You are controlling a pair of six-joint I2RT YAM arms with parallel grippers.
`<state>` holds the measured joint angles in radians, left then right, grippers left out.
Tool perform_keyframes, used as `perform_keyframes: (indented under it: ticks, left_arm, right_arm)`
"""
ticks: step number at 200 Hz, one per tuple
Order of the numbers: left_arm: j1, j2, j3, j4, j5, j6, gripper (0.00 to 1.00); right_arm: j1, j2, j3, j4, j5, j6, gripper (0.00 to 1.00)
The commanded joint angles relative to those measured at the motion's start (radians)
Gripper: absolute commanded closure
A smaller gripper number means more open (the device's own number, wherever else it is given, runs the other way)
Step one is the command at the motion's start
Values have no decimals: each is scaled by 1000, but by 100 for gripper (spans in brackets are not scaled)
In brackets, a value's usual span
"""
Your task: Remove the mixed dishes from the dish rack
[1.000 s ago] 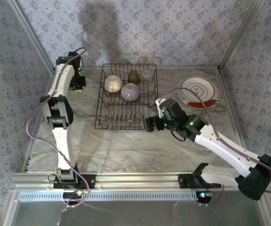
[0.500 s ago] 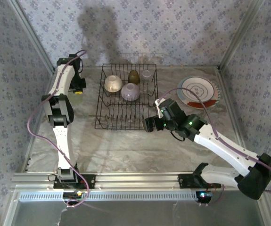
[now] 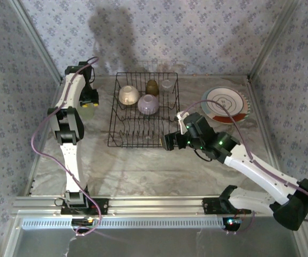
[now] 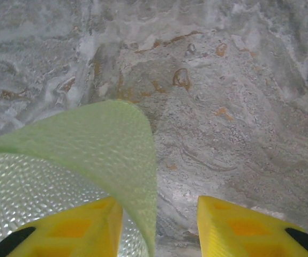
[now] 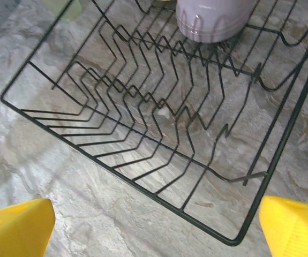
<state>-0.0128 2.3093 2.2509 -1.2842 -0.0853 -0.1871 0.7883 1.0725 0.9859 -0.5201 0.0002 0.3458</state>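
Black rack [image 3: 137, 134], cream bowl [image 3: 128, 95], lilac bowl [image 3: 148, 104] inside

A marbled grey table [image 3: 143, 166] stands between floral-papered walls [image 3: 196, 32].

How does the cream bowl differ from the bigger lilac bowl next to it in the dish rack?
Colour: the cream bowl is off-white, the lilac bowl pale purple. Place: the cream bowl sits by the left side of the dish rack, farther back; the lilac bowl sits nearer the middle, closer to the rack's front. Shared: both look similar in size and seem to rest upside down in the rack's far half.
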Motion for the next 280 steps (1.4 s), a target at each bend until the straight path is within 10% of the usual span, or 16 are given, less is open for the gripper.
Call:
perform_keyframes:
  ticks: [1, 108, 186, 280]
  left_arm:
    - [7, -52, 21, -9, 49, 6, 53]
    - [-14, -339, -53, 95, 38, -10, 2]
    - [-257, -764, -625, 383, 74, -155, 24]
    - [-351, -700, -875, 475, 39, -189, 46]
  right_arm:
    - [5, -39, -14, 43, -53, -23, 0]
    - [-66, 1, 40, -45, -30, -24, 0]
    - [-323, 257, 175, -114, -40, -41, 10]
    - [-374, 517, 264, -8, -72, -14, 36]
